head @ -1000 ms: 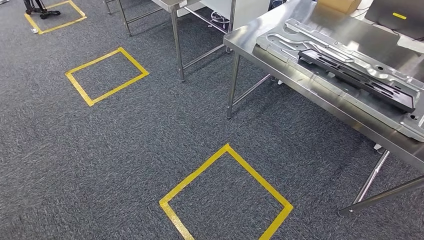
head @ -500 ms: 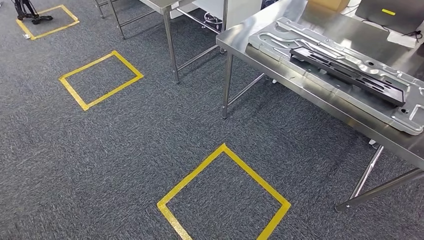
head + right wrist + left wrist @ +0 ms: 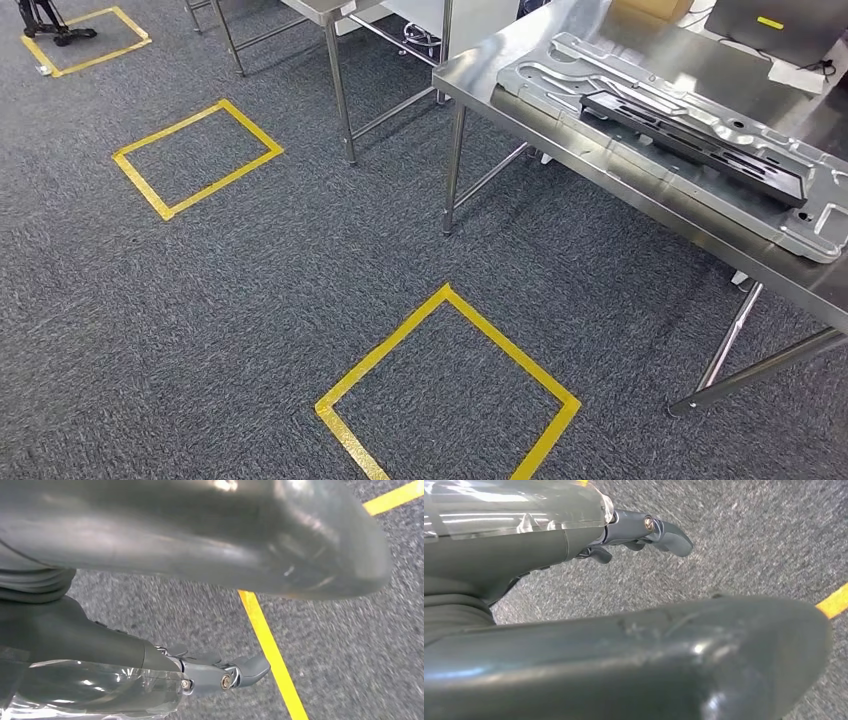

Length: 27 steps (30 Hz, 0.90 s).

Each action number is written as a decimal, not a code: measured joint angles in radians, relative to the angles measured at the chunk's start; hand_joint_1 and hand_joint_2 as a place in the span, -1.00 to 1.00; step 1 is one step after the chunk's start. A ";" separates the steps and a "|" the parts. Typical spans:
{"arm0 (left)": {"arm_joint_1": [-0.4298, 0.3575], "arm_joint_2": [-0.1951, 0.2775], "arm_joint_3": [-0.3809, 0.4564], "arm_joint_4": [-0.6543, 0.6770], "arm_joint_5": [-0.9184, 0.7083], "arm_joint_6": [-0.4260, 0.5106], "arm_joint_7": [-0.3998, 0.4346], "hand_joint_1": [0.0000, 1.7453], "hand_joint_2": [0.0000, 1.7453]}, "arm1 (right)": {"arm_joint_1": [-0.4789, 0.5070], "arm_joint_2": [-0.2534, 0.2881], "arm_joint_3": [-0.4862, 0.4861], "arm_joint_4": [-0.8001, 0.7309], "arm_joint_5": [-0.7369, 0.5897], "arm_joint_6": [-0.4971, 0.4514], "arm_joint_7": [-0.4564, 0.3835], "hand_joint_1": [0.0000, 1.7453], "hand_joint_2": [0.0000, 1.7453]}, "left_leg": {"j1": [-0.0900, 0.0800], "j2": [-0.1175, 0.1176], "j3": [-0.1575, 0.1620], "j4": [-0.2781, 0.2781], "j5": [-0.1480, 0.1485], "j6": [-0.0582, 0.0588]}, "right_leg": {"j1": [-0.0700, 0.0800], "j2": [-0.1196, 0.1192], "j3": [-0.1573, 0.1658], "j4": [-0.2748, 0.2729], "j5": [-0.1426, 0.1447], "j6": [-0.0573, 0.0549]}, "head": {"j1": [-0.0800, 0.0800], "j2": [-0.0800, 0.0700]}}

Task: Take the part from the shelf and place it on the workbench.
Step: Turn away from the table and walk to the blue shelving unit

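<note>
Fingers (image 3: 659, 530) of the left hand (image 3: 574, 535) stretched out and a bit apart, holding nothing, hanging over the grey carpet (image 3: 250, 280). Same for the right hand (image 3: 150, 675): fingers (image 3: 250, 667) loose and apart, nothing in them, above a strip of yellow tape (image 3: 270, 655) on the floor.

On the carpet, three yellow tape squares: a near one (image 3: 447, 385), a second one (image 3: 195, 157) farther off to the left, and a third one (image 3: 85, 40) far back with a dark stand on wheels (image 3: 45, 20) on it. Shiny steel bench (image 3: 560, 90) on the right, thin legs (image 3: 452, 170) down to the floor. Another steel table (image 3: 330, 15) behind it. A brown box (image 3: 655, 8) and a dark flat thing with a yellow mark (image 3: 770, 22) at the far end of the bench.

Long black part (image 3: 695, 145) lying flat on a big silver metal plate (image 3: 620, 75) on the bench. Long side running slantwise, from the far left down to the near right, in line with the bench edge. Well apart from both hands.
</note>
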 joint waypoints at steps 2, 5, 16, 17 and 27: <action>0.000 0.000 0.000 0.000 0.000 0.001 -0.001 -1.00 -1.00 | -0.001 0.001 0.000 0.000 0.007 -0.009 0.001 -1.00 -1.00 | -0.001 0.000 -0.001 0.002 -0.002 -0.003 | 0.001 0.002 0.000 -0.003 0.002 0.004 | 0.000 0.000; -0.001 0.000 0.001 0.000 -0.001 0.003 -0.003 -1.00 -1.00 | -0.001 0.001 -0.002 0.000 0.020 -0.027 0.001 -1.00 -1.00 | 0.001 0.000 0.001 -0.002 0.002 -0.009 | 0.004 0.002 -0.001 -0.002 0.002 0.000 | 0.000 0.000; -0.002 0.000 0.011 0.000 -0.001 0.006 0.008 -1.00 -1.00 | -0.005 0.001 -0.005 0.001 0.056 -0.010 0.027 -1.00 -1.00 | 0.000 0.000 0.000 -0.007 0.005 -0.005 | 0.002 0.001 -0.001 -0.004 0.005 0.001 | -0.001 0.000; -0.002 -0.001 0.012 0.000 -0.001 0.006 0.009 -1.00 -1.00 | -0.005 0.001 -0.005 0.001 0.057 -0.010 0.029 -1.00 -1.00 | 0.003 0.000 0.003 -0.016 0.010 -0.003 | 0.001 0.001 0.000 -0.003 0.004 0.004 | -0.001 0.000; -0.002 -0.007 0.018 0.000 -0.002 0.008 0.015 -1.00 -1.00 | -0.002 0.001 -0.007 0.003 0.077 -0.040 0.047 -1.00 0.00 | 0.020 -0.007 0.009 -0.029 0.019 -0.012 | -0.028 0.004 -0.037 0.076 -0.015 0.042 | 0.004 0.000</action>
